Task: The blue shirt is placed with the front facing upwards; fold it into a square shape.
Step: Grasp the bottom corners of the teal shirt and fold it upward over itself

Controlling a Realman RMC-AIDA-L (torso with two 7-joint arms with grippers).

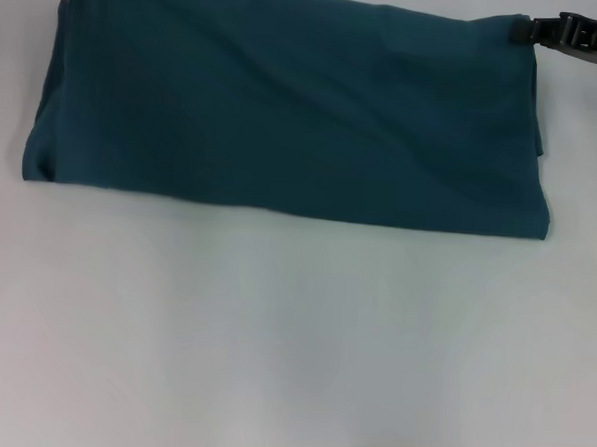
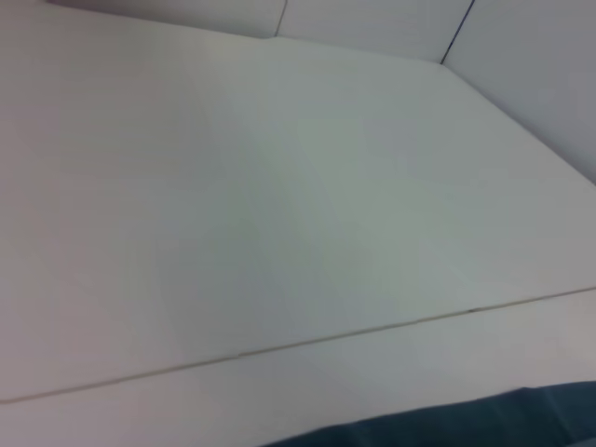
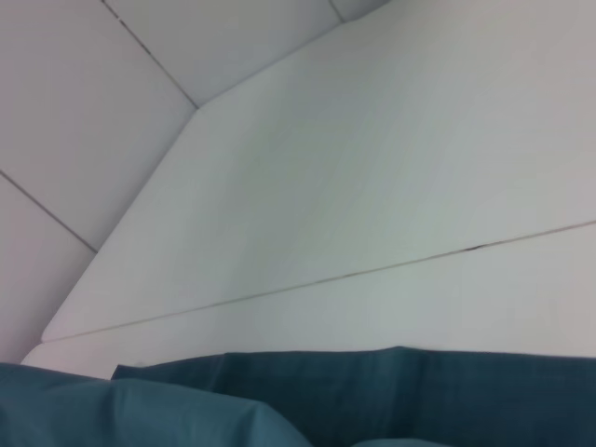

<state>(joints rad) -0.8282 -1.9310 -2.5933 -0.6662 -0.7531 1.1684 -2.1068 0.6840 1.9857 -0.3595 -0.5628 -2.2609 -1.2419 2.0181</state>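
Note:
The blue shirt (image 1: 284, 113) lies folded into a wide, plain teal rectangle across the far half of the white table (image 1: 273, 332), with no lettering showing. My right gripper (image 1: 524, 31) is at the shirt's far right corner, its black body reaching in from the right edge and its tip against the cloth. The right wrist view shows a band of the blue shirt (image 3: 372, 400) close under the camera. In the left wrist view only a sliver of the blue shirt (image 2: 494, 424) shows. My left gripper appears in no view.
Bare white table fills the near half of the head view. A thin seam (image 2: 279, 349) crosses the tabletop beyond the shirt. Pale wall panels (image 3: 93, 140) rise behind the table's far edge.

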